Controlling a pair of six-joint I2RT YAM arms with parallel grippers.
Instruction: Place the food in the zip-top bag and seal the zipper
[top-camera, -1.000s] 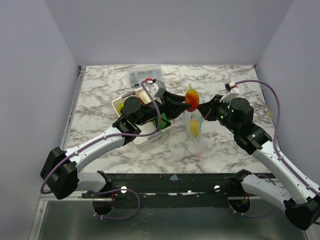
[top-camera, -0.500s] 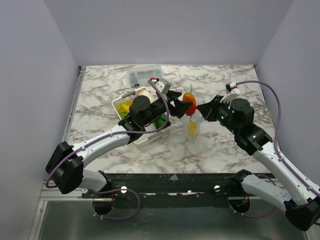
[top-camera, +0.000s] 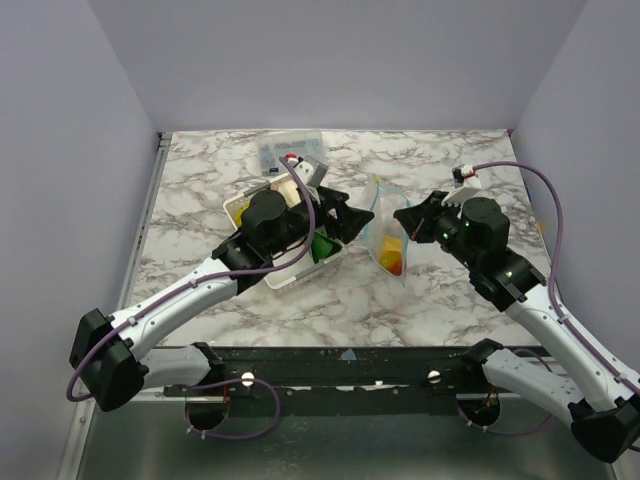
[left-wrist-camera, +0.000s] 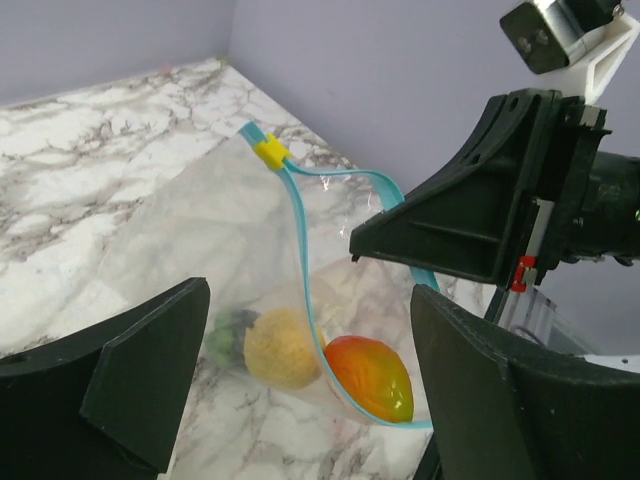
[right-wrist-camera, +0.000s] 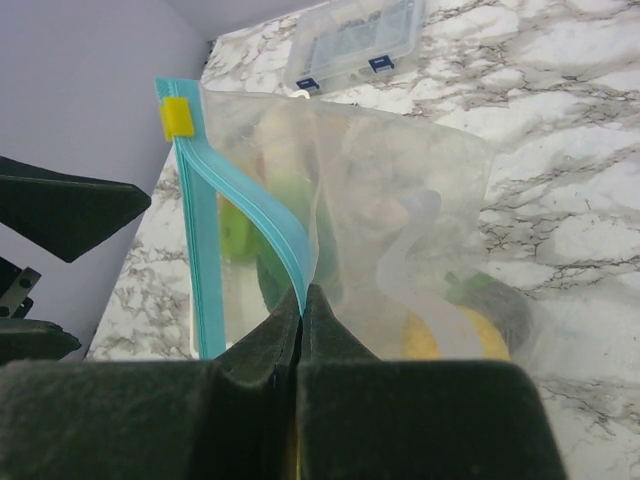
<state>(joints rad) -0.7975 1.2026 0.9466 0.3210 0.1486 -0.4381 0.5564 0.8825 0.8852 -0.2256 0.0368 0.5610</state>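
The zip-top bag (top-camera: 383, 232) hangs open at mid-table, with my right gripper (top-camera: 401, 216) shut on its blue zipper (right-wrist-camera: 285, 245) at the mouth's edge. A yellow slider (left-wrist-camera: 270, 152) sits at one end of the zipper. Food lies inside the bag: a yellow lemon (left-wrist-camera: 283, 347), an orange-red fruit (left-wrist-camera: 370, 377) and a green and dark piece (left-wrist-camera: 225, 335). My left gripper (top-camera: 352, 222) stands open just left of the bag's mouth. Nothing is between its fingers (left-wrist-camera: 150, 375).
A white tray (top-camera: 285, 275) lies under my left arm, with a green piece (top-camera: 322, 245) and a yellow piece (top-camera: 245, 212) in it. A rigid clear box (top-camera: 290, 152) with blue labels stands at the back of the marble table.
My left gripper opened and let go of the orange-red fruit, which dropped to the bottom of the bag. The left gripper then drew back to the left. The right gripper kept its hold.
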